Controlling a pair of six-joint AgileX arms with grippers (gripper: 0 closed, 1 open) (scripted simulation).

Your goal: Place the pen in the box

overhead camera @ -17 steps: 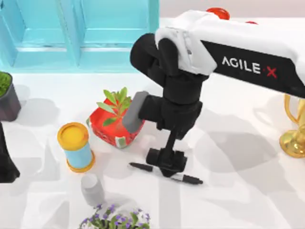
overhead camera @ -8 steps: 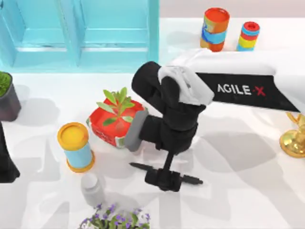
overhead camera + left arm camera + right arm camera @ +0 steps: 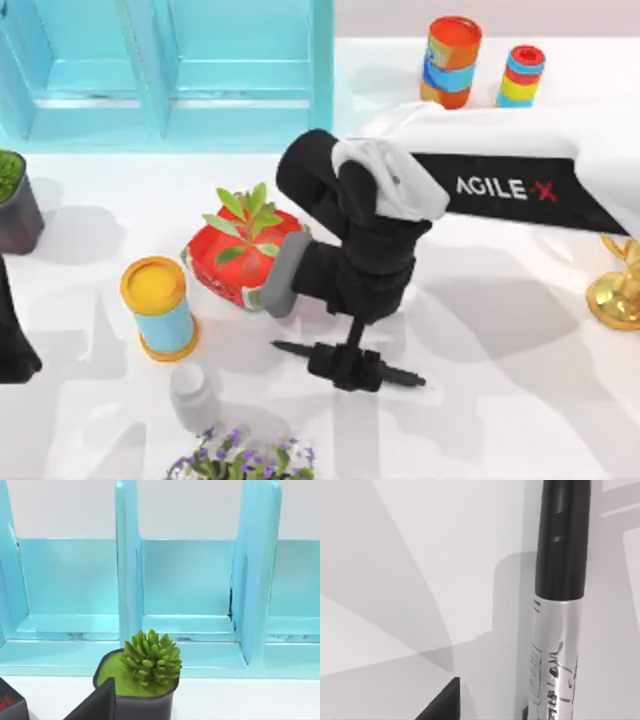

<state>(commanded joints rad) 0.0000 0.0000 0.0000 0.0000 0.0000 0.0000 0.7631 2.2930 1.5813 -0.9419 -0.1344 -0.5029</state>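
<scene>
Pen (image 3: 400, 377), slim with black ends and grey barrel, lies on the white table (image 3: 500, 400) under the downward-reaching right gripper (image 3: 347, 366), whose grip I cannot tell.

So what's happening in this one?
The right arm is reaching down to the pen lying flat on the white table, in front of the red planter. Its end effector sits right over the pen's middle, the pen's ends sticking out either side. The blue box waits at the table's back left. The left arm is parked at the table's left edge.
</scene>
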